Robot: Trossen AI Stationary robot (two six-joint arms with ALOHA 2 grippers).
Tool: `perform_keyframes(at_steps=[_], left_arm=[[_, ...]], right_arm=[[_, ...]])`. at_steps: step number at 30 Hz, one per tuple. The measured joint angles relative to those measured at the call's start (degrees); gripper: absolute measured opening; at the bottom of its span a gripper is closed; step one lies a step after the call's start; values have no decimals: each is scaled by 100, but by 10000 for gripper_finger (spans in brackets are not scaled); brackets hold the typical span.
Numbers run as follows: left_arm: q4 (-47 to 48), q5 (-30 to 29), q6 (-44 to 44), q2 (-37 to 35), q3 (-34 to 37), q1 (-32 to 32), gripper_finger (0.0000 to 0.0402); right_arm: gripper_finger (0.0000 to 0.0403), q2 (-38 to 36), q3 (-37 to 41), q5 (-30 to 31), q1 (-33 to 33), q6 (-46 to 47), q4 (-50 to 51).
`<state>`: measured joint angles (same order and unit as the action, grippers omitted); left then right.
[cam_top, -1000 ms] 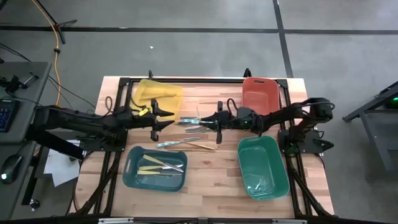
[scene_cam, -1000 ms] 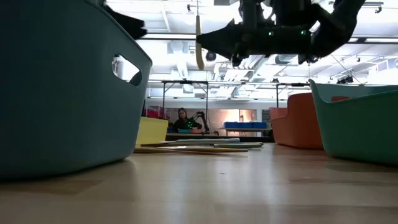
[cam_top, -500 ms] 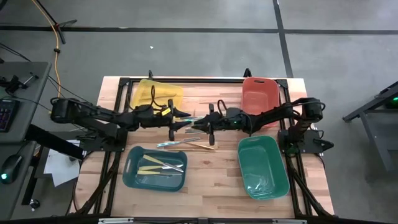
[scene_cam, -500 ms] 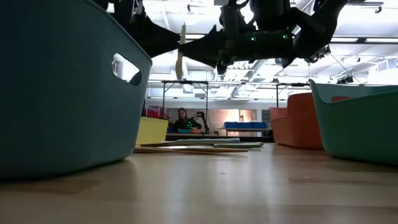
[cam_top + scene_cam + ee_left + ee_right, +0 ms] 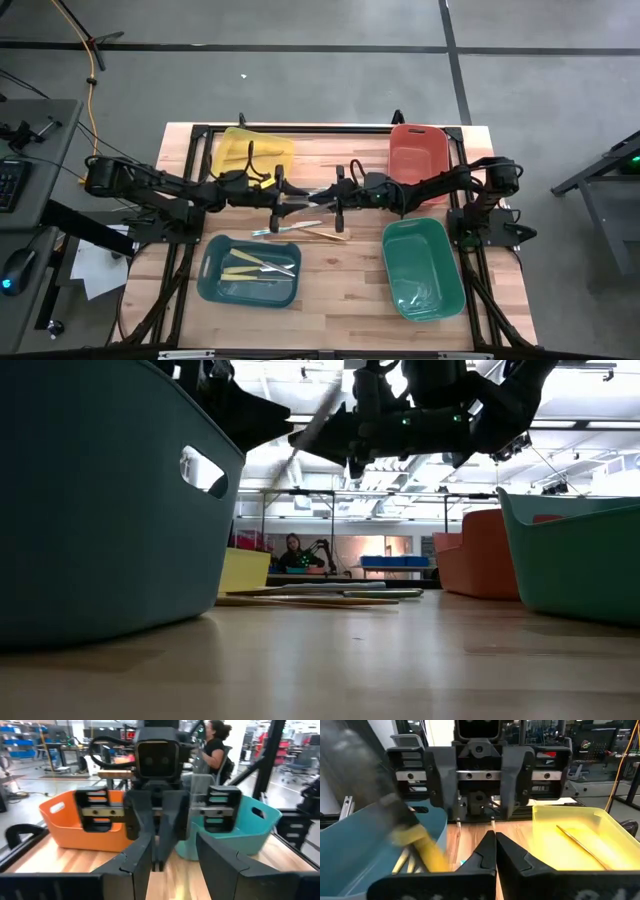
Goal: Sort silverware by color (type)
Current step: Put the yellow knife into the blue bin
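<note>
My right gripper (image 5: pixel 314 197) hangs above the table's middle, level, pointing toward the left edge, shut, with a cream-yellow utensil (image 5: pixel 305 435) at its tip. The utensil is a tilted blur in the low view and a blur (image 5: pixel 417 842) in the right wrist view. My left gripper (image 5: pixel 298 196) faces it, open, its fingers (image 5: pixel 140 855) standing on either side of the right gripper's shut fingertips (image 5: pixel 159 847). Whether they touch the utensil I cannot tell. More silverware (image 5: pixel 290 228) lies flat on the boards below. My right gripper (image 5: pixel 495 839) comes in level from the table's right. In the low view the utensil crosses its fingertips (image 5: pixel 297 438), lifted clear and tilted, upper end toward the right arm. The utensil is too blurred to show which part is pinched.
Four bins stand around the middle: a yellow one (image 5: pixel 252 150) at far left with a gold utensil inside, a red one (image 5: pixel 418 150) at far right, a blue-teal one (image 5: pixel 212 272) at near left holding cream utensils, and a green one (image 5: pixel 424 268) at near right. Loose utensils (image 5: pixel 325 235) lie between them.
My left gripper has moved toward the table's right until it faces the right gripper. My right gripper has carried the utensil a little toward the left. The utensil hung upright a second ago and now stands tilted and blurred.
</note>
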<state>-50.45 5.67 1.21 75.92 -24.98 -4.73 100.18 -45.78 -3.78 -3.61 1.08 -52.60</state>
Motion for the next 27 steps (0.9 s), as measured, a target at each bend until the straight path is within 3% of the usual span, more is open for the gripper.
perform_keyframes(at_steps=[27], left_arm=[[28, -47, -20, 206, 1, 28, 143]], right_arm=[[0, 0, 9, -30, 0, -2, 90]])
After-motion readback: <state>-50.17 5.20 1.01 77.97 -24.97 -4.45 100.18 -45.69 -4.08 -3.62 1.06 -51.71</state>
